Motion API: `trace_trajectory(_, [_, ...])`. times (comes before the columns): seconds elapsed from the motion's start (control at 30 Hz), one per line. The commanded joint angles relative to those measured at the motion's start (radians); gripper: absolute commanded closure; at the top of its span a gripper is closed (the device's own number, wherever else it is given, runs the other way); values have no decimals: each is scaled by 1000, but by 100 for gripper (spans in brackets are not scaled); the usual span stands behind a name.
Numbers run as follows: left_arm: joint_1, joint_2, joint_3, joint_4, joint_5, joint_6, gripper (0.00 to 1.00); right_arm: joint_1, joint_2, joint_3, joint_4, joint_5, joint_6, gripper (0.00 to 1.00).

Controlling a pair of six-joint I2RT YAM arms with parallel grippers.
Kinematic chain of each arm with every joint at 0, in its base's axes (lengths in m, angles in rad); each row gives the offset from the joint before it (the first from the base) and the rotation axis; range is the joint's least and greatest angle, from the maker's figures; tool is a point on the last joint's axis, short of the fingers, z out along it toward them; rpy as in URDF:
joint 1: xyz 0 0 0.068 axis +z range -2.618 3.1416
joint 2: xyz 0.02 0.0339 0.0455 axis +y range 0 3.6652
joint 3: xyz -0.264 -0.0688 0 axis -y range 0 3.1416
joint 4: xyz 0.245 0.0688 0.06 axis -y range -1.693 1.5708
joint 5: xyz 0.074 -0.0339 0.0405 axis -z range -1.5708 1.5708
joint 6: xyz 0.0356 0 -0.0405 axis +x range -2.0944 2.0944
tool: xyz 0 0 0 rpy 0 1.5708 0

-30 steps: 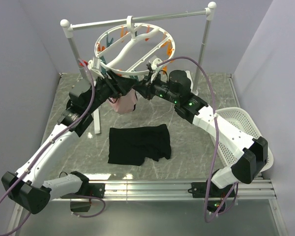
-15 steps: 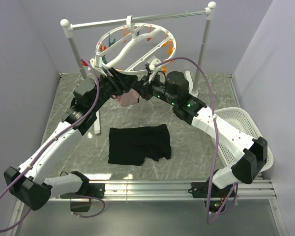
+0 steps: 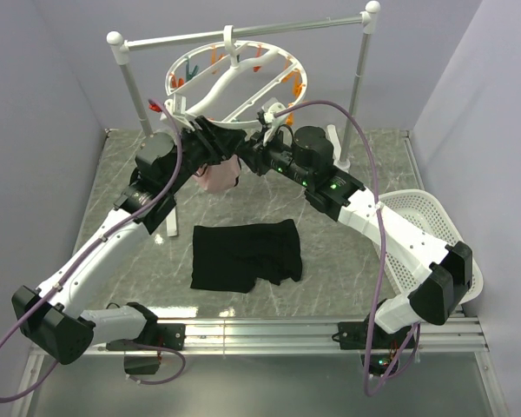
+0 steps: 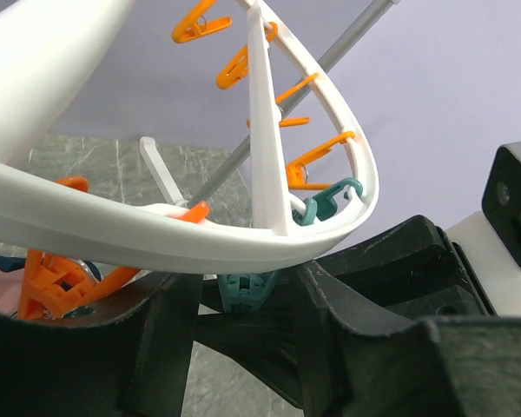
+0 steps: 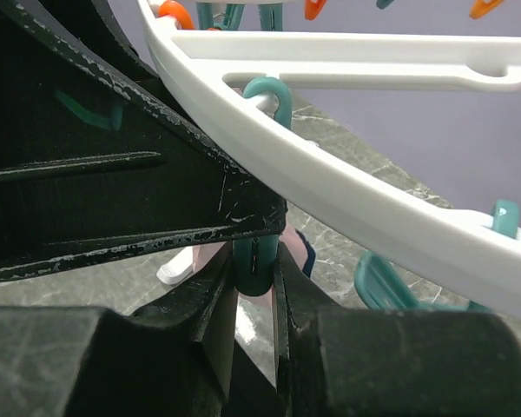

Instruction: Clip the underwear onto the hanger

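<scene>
A white-and-silver rail stand (image 3: 313,26) spans the back of the grey marbled surface (image 3: 330,261), its two white posts capped with round knobs. From the left wrist camera its silver bar (image 4: 330,52) runs as a slanted line against the lilac wall (image 3: 52,87). A small pink garment (image 3: 219,176) shows below the rail, left of the middle (what holds it cannot be made out). A white mesh basket (image 3: 414,213) sits at the right edge of the surface. An aluminium track (image 3: 269,332) lies along the near edge.

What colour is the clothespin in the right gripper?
The clothespin is teal, clearest in right wrist view.
</scene>
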Motion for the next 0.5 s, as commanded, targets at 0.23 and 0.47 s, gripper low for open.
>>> trace_trajectory(0.23, [6,-9,54,94,-50,7,84,38,-27,2,-6,-51,-12,99])
trace_trajectory(0.47, [6,-37,12,77,-36,29,100,27,-69,-63,-34,-60,-38,56])
